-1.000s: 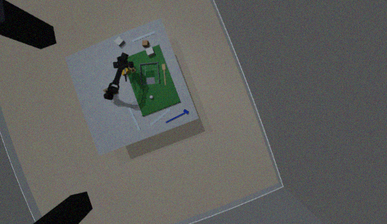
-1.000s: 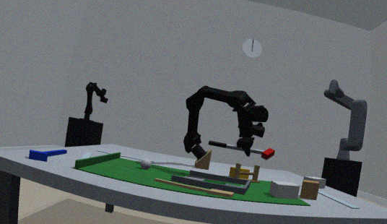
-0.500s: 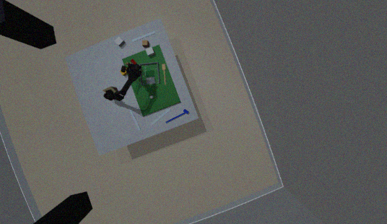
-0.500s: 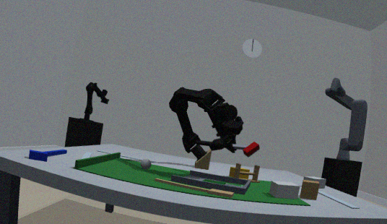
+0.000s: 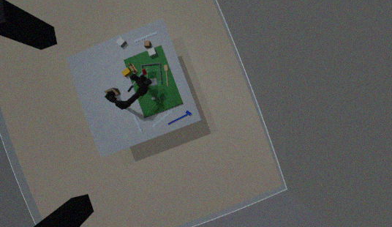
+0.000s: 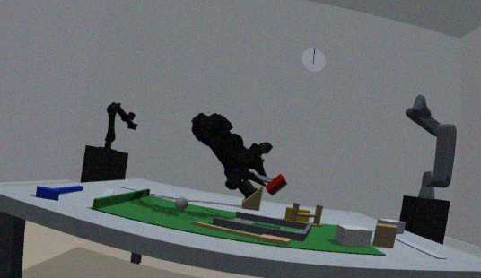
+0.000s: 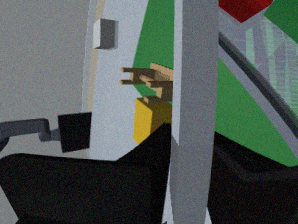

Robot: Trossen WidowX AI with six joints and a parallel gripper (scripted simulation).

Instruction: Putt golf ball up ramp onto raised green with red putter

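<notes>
My gripper (image 5: pixel 137 79) (image 6: pixel 257 173) (image 7: pixel 193 135) is shut on the grey shaft of the red putter and holds it above the mat. The putter's red head (image 5: pixel 144 72) (image 6: pixel 276 184) (image 7: pixel 244 7) is tilted in the air, near the left rail of the framed course. The pale golf ball (image 5: pixel 153 98) (image 6: pixel 181 204) rests on the green mat (image 5: pixel 172 95) (image 6: pixel 320 245), clear of the putter head. The grey ramp (image 5: pixel 153 81) leads toward the green inside the dark rail (image 5: pixel 161 75) (image 6: pixel 260 232). The arm hides part of the shaft, and the ball is outside the wrist view.
A yellow block (image 5: pixel 126 72) (image 7: pixel 144 122) and a wooden stand (image 5: pixel 132 68) (image 6: pixel 319 215) (image 7: pixel 162 79) are beside the course. A wooden paddle (image 5: pixel 167 77) lies along its other side. White and brown blocks (image 6: pixel 354 237) (image 6: pixel 384 235) stand beyond. A blue putter (image 5: pixel 179 118) (image 6: pixel 47 193) lies off the mat.
</notes>
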